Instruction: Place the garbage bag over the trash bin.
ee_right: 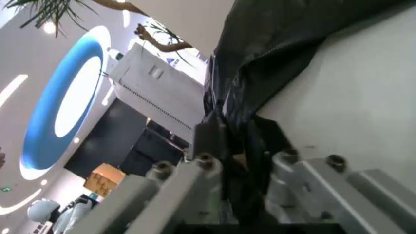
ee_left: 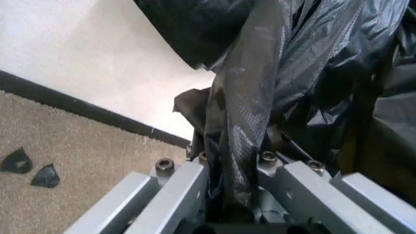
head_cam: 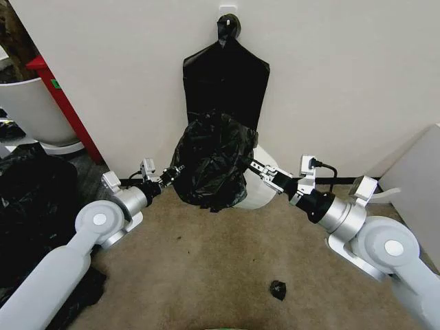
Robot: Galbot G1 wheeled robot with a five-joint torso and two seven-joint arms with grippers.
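Both grippers work the garbage bag (head_cam: 210, 165): from our head view, our left gripper (head_cam: 172, 174) and right gripper (head_cam: 256, 167) pinch its opposite edges, draped over the trash bin (head_cam: 261, 192) against the wall (head_cam: 344, 75). Our left wrist view shows film clamped between the jaws; our right wrist view likewise. We judge the mouth must next be pulled down past the rim; carpet (head_cam: 227, 261) gives room, the wall little.

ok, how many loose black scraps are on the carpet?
3 visible. One scrap lies on the carpet in the head view; two scraps lie near the baseboard in the left wrist view. Others may be hidden.
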